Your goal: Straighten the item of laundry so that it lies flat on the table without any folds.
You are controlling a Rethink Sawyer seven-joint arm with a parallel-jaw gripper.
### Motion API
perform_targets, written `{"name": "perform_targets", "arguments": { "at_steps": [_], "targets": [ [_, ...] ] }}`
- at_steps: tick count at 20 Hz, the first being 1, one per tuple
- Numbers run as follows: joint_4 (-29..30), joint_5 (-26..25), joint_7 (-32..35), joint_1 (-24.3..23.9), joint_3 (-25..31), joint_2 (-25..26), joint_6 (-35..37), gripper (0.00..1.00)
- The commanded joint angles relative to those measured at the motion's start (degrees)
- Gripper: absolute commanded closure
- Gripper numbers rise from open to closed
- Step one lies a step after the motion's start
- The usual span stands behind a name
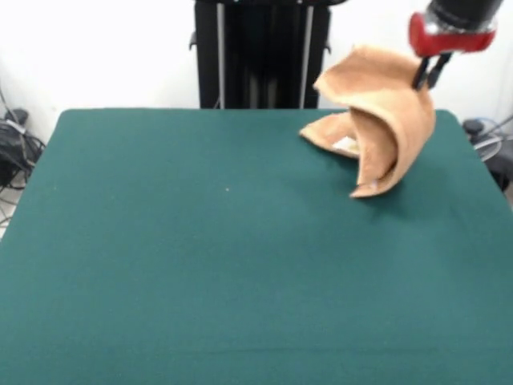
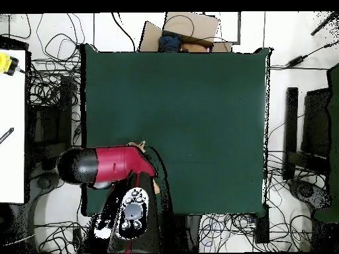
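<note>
The tan-orange towel (image 1: pixel 386 120) hangs lifted at the table's far right in the front view. Its upper edge is raised and curled, its lower part rests folded on the green table (image 1: pixel 200 241), and the white tag (image 1: pixel 346 144) shows on the resting part. My gripper (image 1: pixel 426 79) comes down from the top right and is shut on the towel's raised upper edge. In the overhead view the red arm (image 2: pixel 119 164) covers the table's (image 2: pixel 198 112) near left corner, and only a sliver of towel (image 2: pixel 137 143) shows beside it.
The robot's black pedestal (image 1: pixel 260 52) stands behind the table's far edge. Cables (image 1: pixel 16 148) lie on the floor at both sides. In the overhead view a brown cardboard piece (image 2: pixel 192 26) lies beyond the far edge and a white bench (image 2: pixel 12 126) stands at left.
</note>
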Motion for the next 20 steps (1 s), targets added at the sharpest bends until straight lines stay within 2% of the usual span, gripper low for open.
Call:
{"name": "perform_targets", "arguments": {
  "at_steps": [1, 6, 14, 20],
  "targets": [
    [-2.13, 3.84, 20.19, 3.31, -2.89, -3.33, 6.80, 1.00],
    [-1.20, 5.21, 18.72, 2.62, -2.55, -5.05, 8.49, 1.00],
    [4.16, 7.66, 12.27, -2.33, -0.20, -7.59, 6.23, 1.00],
    [1.94, 6.42, 11.91, -3.22, -0.55, -8.19, 10.48, 1.00]
  ]
}}
